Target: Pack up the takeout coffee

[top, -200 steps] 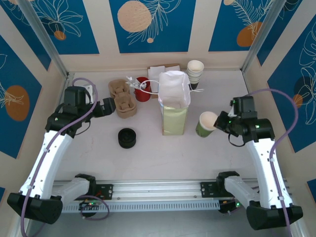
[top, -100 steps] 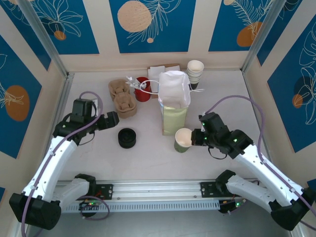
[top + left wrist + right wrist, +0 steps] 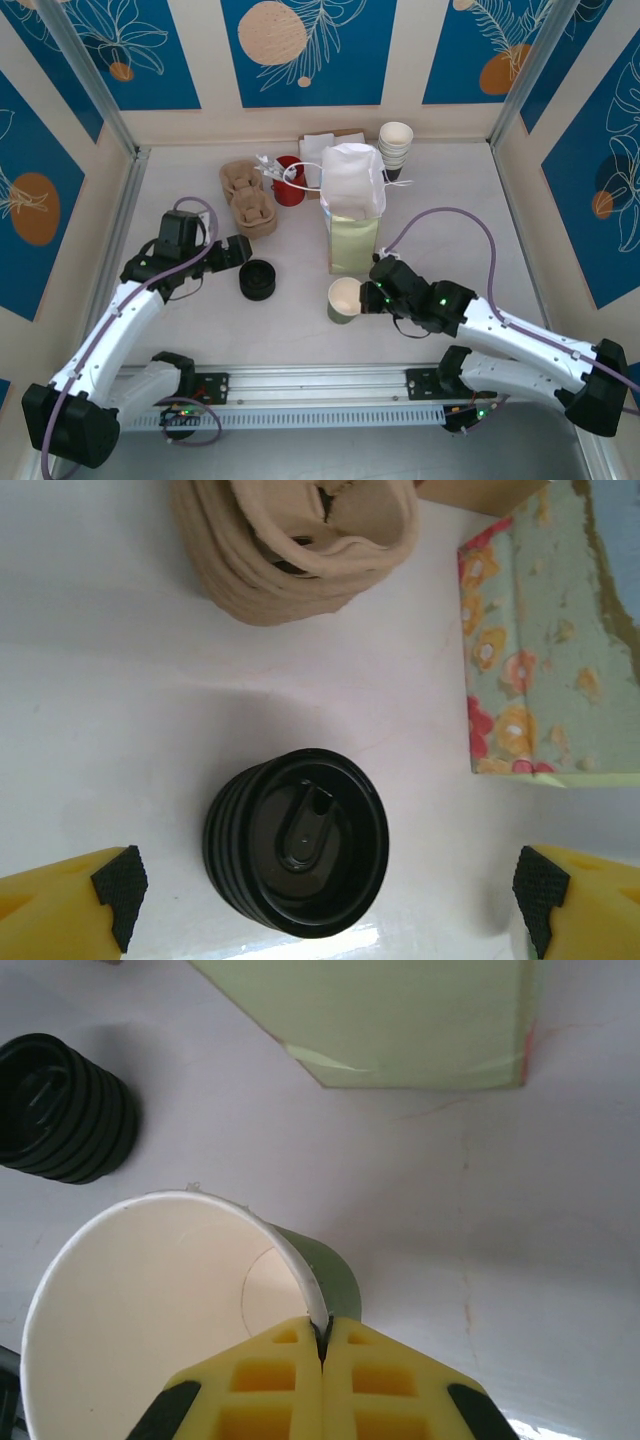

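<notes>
Right jaws are pinched shut on the rim of the green paper cup (image 3: 345,299), which has no lid on it and is empty, cream inside. From here it sits toward the counter's (image 3: 450,200) near edge, just in front of the upright paper bag (image 3: 354,225); white paper shows at the bag's mouth. Left jaws are spread wide well above the stack of black lids (image 3: 297,842), touching none of it, left of the cup.

The takeout coffee cup (image 3: 344,298), olive-green outside and cream inside, its mouth open, is upright at the scene's near centre.
</notes>
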Robot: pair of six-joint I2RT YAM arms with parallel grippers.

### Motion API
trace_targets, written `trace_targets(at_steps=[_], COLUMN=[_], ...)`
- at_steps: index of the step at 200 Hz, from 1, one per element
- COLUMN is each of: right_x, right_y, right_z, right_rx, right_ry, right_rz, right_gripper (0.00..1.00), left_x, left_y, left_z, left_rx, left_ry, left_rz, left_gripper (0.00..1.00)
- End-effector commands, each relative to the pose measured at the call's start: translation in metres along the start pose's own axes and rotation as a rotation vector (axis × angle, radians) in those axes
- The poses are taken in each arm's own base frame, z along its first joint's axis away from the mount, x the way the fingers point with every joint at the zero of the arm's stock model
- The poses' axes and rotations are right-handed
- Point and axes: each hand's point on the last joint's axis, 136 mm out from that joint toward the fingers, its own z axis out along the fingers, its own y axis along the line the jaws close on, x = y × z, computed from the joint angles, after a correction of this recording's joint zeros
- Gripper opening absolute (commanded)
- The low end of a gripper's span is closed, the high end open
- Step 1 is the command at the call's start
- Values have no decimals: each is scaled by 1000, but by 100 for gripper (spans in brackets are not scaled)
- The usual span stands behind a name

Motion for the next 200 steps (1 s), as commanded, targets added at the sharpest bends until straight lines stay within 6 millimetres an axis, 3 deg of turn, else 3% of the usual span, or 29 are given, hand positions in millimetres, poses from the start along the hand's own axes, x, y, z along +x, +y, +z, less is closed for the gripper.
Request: trace_targets(at_steps=[1,40,71,148,172,200], right_x=[-11,-6,-2,2,1,-4], right_y=[5,14,22,36,39,42], right_z=[7,17,26,34,33,28], right_rx=[9,23,40,78,73,74], right_ry=[-64,-31,-1,29,31,25], right_rz=[30,10,-1,-39,-39,-38], right_gripper=[0,0,0,0,9,28], left_x=[0,11,21,32,33,33], left_y=[-6,11,10,27,26,24], left_z=[3,13,22,27,29,32], left_rx=[18,-84,-104,-223,-222,-221], left_ry=[3,54,106,151,157,165], left_rz=[-1,-35,-1,43,43,50], left_gripper=[96,92,85,81,81,81])
